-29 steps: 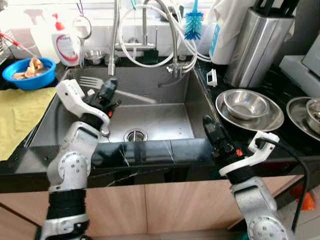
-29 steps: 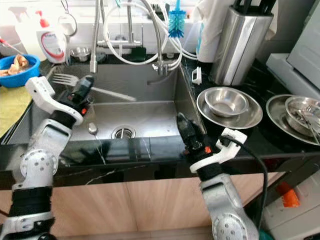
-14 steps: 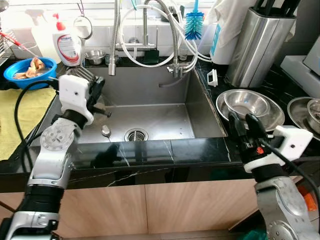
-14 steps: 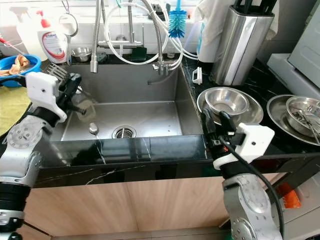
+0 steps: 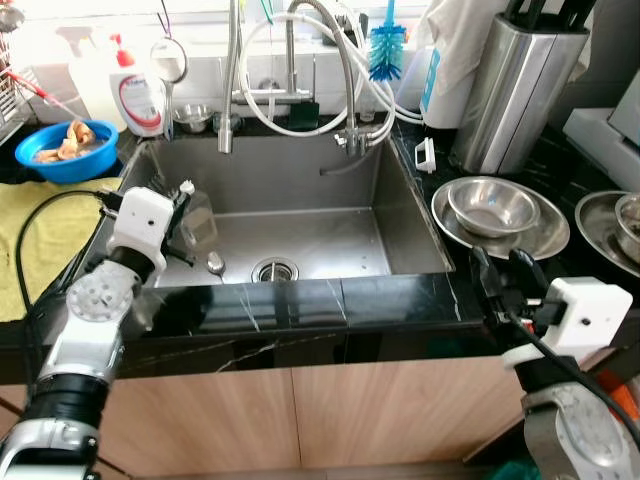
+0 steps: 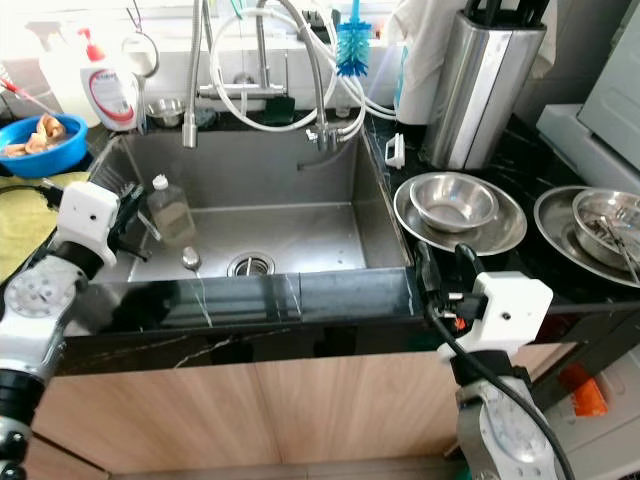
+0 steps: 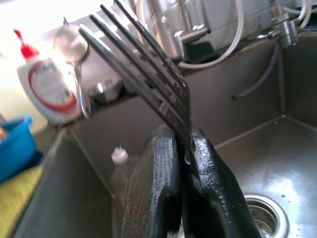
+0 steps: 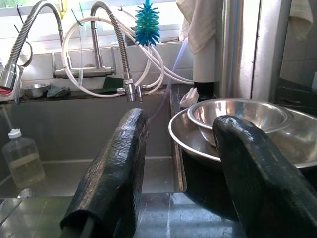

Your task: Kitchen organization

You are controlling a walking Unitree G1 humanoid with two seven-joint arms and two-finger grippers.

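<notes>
My left gripper [image 7: 184, 163] is shut on the handle of a steel fork [image 7: 143, 64], whose tines point up and away. In the head views that gripper [image 5: 178, 212] sits at the left wall of the sink [image 5: 330, 235], near its front corner. A small clear bottle [image 5: 198, 220] with a white cap stands in the sink right beside it, and a spoon [image 5: 213, 263] lies by the drain [image 5: 272, 270]. My right gripper [image 5: 505, 275] hovers open over the counter's front edge to the right of the sink, with nothing between its fingers [image 8: 114, 173].
A steel bowl [image 5: 492, 207] rests on a steel plate [image 5: 450, 228] just beyond the right gripper. A knife block [image 5: 515, 90] stands behind them. A blue bowl [image 5: 65, 150], a soap bottle [image 5: 143, 85] and a yellow cloth [image 5: 40, 240] lie left of the sink. The tap hoses [image 5: 300, 70] hang over the sink's back.
The left gripper has drawn back with the fork from over the sink to its front left corner, uncovering the bottle. The right gripper has moved right, off the sink's rim, to the counter edge.
</notes>
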